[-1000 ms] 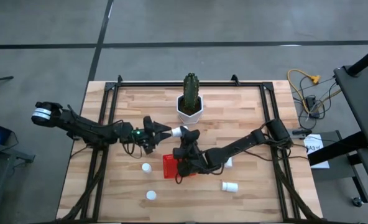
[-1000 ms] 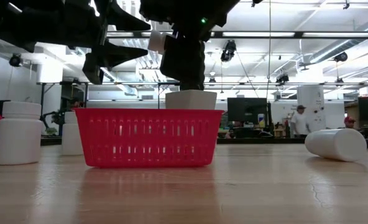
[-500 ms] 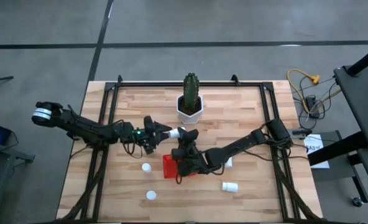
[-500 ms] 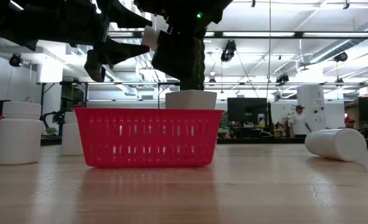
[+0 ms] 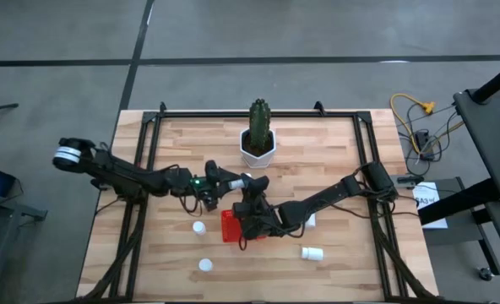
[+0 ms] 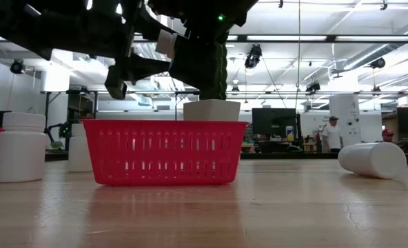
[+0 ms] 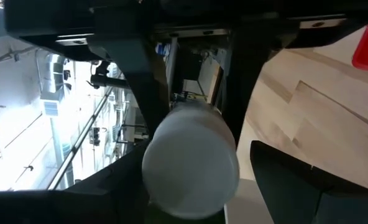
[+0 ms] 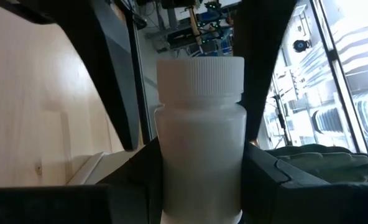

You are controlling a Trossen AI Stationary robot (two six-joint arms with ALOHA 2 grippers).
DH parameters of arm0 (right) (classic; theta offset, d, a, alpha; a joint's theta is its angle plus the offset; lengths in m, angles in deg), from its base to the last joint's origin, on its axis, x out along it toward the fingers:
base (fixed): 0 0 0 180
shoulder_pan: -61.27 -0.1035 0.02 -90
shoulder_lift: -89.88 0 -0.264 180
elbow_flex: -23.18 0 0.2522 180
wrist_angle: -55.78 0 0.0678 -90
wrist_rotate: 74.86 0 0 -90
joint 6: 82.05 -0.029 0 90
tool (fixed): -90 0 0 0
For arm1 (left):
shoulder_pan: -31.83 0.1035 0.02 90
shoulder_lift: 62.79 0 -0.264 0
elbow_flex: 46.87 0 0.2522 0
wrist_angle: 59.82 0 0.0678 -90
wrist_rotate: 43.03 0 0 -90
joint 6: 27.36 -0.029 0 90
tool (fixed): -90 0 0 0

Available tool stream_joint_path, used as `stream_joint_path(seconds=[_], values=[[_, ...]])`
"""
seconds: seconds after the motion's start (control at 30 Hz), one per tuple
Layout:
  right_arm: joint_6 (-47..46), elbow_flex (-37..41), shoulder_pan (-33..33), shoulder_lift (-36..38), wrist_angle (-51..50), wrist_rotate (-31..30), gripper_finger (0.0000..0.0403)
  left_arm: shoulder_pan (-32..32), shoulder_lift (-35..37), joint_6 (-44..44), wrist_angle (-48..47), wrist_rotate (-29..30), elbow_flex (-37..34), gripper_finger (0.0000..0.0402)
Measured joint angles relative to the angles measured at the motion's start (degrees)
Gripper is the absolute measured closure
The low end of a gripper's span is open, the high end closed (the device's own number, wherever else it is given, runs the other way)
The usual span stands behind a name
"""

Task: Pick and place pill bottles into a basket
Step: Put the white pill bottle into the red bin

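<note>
Your right pincer (image 5: 248, 181) grips a pill bottle (image 8: 200, 140) above the red basket (image 6: 164, 151) — your left pincer (image 5: 230, 179) straddles that bottle, fingers spread wide. Other bottles sit on the wooden tabletop (image 5: 334, 152); a workshop lies behind.

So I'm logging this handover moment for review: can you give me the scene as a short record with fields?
held bottle: pill bottle, in the air above the basket
right gripper: shut on the bottle's body
left gripper: open, fingers either side of the bottle's cap end
upright bottles on table: two
lying bottles: two
cactus pot: behind the basket
</note>
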Motion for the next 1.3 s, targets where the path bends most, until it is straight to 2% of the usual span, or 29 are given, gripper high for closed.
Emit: stream_joint_path(seconds=[0.4,0.5,0.63,1.3], values=[[0.49,0.0,0.04,0.0,0.21,-0.12,0.0269,0.0,0.69,1.31,-0.03,0.66,0.18,0.0164],[0.49,0.0,0.04,0.0,0.19,0.0,0.0269,-0.07,0.76,1.38,-0.01,0.7,0.18,0.0193],[1.07,0.07,0.0,-0.02,-0.35,-0.07,0.0273,-0.29,0.8,1.52,-0.17,0.89,0.14,0.025],[0.62,0.07,-0.04,-0.04,0.02,-0.05,0.0269,-1.18,0.96,1.58,-0.03,1.18,0.12,0.0252]])
